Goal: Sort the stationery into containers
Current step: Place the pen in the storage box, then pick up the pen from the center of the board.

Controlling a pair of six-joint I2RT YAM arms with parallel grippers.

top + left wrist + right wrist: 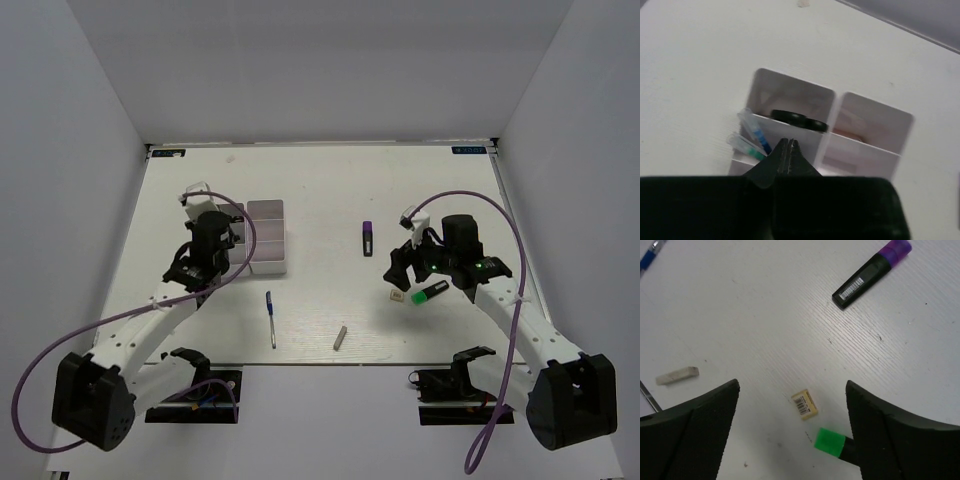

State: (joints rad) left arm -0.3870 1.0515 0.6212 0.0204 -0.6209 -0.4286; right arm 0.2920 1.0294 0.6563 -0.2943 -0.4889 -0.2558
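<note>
The white divided tray sits left of centre, and my left gripper hovers over its left side, shut and empty. The left wrist view shows the shut left gripper above the tray, which holds black scissors and two clear pens, one blue-tipped and one green-tipped. My right gripper stands open above the beige cube and the green highlighter. In the right wrist view the cube lies between the spread fingers of the right gripper, and the highlighter lies by the right finger.
A purple marker lies on the table beyond the right gripper. A blue pen and a short grey stick lie near the front edge, between the arms. A pinkish item rests in a right-hand compartment.
</note>
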